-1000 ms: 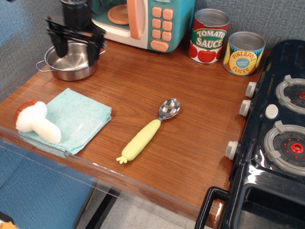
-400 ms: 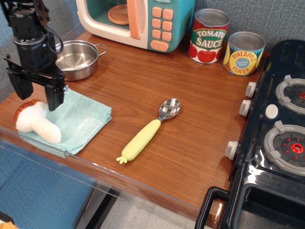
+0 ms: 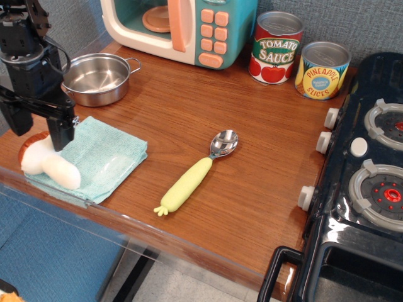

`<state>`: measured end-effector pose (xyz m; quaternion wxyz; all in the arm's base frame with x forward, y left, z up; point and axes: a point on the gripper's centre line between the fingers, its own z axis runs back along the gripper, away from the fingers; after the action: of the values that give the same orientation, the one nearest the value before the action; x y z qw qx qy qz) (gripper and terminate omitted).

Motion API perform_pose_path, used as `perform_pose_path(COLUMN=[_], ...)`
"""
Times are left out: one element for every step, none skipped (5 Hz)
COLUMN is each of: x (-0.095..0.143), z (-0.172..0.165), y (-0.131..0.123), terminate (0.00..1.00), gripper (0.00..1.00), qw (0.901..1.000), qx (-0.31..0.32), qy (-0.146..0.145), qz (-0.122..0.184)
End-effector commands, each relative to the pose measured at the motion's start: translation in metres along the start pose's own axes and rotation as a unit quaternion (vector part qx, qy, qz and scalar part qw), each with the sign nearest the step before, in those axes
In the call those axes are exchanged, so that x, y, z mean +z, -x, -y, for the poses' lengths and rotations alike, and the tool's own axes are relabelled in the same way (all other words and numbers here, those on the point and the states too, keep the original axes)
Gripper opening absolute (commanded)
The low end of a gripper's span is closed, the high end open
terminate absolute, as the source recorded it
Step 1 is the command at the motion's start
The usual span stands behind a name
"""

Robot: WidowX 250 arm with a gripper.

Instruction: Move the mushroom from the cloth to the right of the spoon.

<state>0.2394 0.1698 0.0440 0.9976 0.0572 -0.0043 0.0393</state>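
Observation:
The mushroom lies on its side on the left part of the light teal cloth, white stem toward the front, reddish-brown cap at the far left. My gripper is open, its two black fingers straddling the cap end from above; one finger stands on the cloth side, the other at the left edge. The spoon lies on the wooden table to the right of the cloth, metal bowl toward the back, yellow-green handle toward the front.
A steel pot stands behind the cloth. A toy microwave is at the back, with a tomato sauce can and pineapple can to its right. A toy stove fills the right side. The table's front edge runs just below the cloth.
My gripper moved from over the pot at the back, forward and left, and has come down over the mushroom's cap. The mushroom, cloth and spoon have not moved.

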Motion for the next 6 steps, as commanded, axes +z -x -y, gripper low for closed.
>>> perform_pose_path(x=[-0.006,0.004,0.030,0.059,0.074,0.071], z=[-0.010,-0.005,0.029,0.075,0.123,0.174], y=[-0.020,-0.023,-0.019,-0.010,-0.008,-0.014], terminate=[0.00,0.00,0.00,0.00,0.00,0.00], gripper=[0.00,0.00,0.00,0.00,0.00,0.00], qw=[0.9997,0.9997,0.9998,0.9982,0.9952,0.9929], qx=[0.023,0.022,-0.001,-0.042,-0.077,-0.105], qy=[-0.002,0.008,0.006,0.022,0.036,0.027], qz=[-0.012,-0.002,0.019,0.038,0.049,0.048])
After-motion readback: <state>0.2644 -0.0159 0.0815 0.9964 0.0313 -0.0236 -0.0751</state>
